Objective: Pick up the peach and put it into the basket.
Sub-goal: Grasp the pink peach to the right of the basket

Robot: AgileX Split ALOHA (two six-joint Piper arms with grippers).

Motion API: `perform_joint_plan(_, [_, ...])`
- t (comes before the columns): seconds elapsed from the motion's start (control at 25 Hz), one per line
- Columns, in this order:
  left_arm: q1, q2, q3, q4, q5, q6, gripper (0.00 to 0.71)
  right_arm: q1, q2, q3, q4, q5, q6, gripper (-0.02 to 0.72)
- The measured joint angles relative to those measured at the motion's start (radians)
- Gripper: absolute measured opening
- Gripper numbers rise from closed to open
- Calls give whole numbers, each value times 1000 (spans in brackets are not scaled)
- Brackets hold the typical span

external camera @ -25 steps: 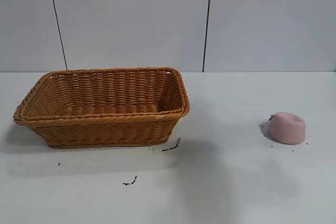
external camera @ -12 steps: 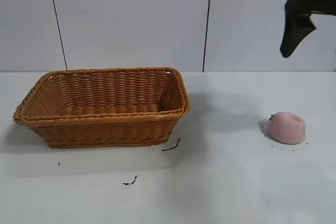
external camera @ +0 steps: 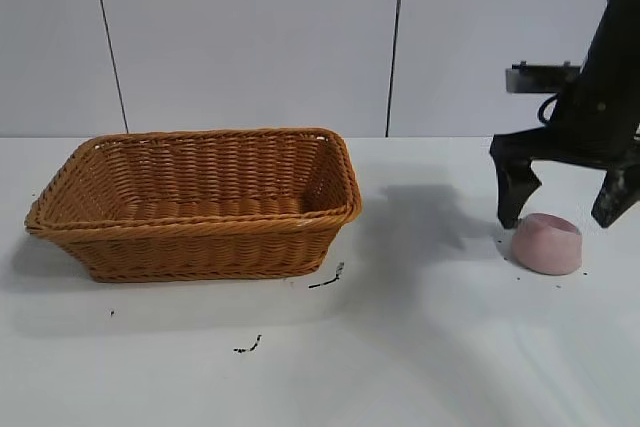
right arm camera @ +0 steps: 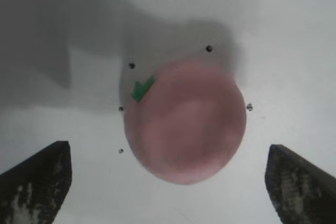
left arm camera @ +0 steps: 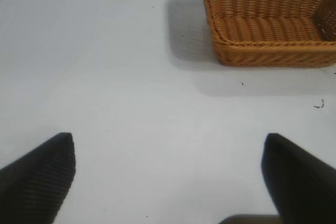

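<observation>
Exterior view showed the right gripper [external camera: 566, 209] poised straight down over the peach [external camera: 547, 243], its jaws spread wide so that one finger stood on each side of the fruit, clear of it. That spread looked deliberate: the peach is a squat lump, and the jaws needed room to drop around its widest part before closing. The peach sat on the white table [external camera: 430, 347] toward the right, well apart from the basket [external camera: 200, 202], which stood empty at the left with its open top ready to receive the fruit.

From the right wrist view the peach [right arm camera: 186, 121] lay centred between the two dark fingertips [right arm camera: 37, 182], with its small green leaf [right arm camera: 142, 88] turned to one side, so the line-up seemed good for a grasp.

The left gripper [left arm camera: 168, 177] hung over bare table with its jaws also open, holding nothing, the basket [left arm camera: 270, 19] some way off from it; it appeared to be parked.

The right arm's upper part ran out of the exterior picture, and how low the fingertips stood against the table was hard to judge. A few dark specks [external camera: 325, 279] lay on the table near the basket; what they were could not be made out.
</observation>
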Motion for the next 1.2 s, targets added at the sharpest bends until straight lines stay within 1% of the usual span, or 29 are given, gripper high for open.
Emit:
perform_joint_plan(0.12, [0, 0, 0, 0, 0, 0, 693, 0, 29, 0, -4, -16, 4, 696])
perform_joint_plan(0.24, [0, 0, 0, 0, 0, 0, 693, 0, 30, 0, -6, -55, 7, 696])
perform_joint_plan(0.32, [0, 0, 0, 0, 0, 0, 693, 0, 30, 0, -6, -68, 7, 696])
perform_joint_plan(0.56, [0, 0, 0, 0, 0, 0, 693, 0, 30, 0, -7, -82, 7, 696])
perform_joint_plan(0.72, [0, 0, 0, 0, 0, 0, 693, 0, 33, 0, -21, -82, 11, 696])
perform_joint_plan(0.8, [0, 0, 0, 0, 0, 0, 693, 0, 37, 0, -28, -80, 11, 663])
perform_joint_plan(0.84, [0, 0, 0, 0, 0, 0, 693, 0, 37, 0, -30, -79, 11, 623])
perform_joint_plan(0.92, [0, 0, 0, 0, 0, 0, 693, 0, 37, 0, -30, -78, 11, 509])
perform_joint_plan(0.96, [0, 0, 0, 0, 0, 0, 693, 0, 37, 0, -36, -77, 11, 420])
perform_joint_plan(1.0, [0, 0, 0, 0, 0, 0, 693, 0, 37, 0, -36, -73, 11, 307])
perform_joint_plan(1.04, [0, 0, 0, 0, 0, 0, 693, 0, 37, 0, -36, -69, 11, 176])
perform_joint_plan(1.08, [0, 0, 0, 0, 0, 0, 693, 0, 37, -1, -36, -65, 11, 81])
perform_joint_plan(1.12, [0, 0, 0, 0, 0, 0, 693, 0, 34, -5, -43, -60, 11, 13])
perform_joint_plan(1.16, [0, 0, 0, 0, 0, 0, 693, 0, 32, -11, -45, -57, 11, -17])
perform_joint_plan(1.2, [0, 0, 0, 0, 0, 0, 693, 0, 29, -18, -47, -50, 10, -17])
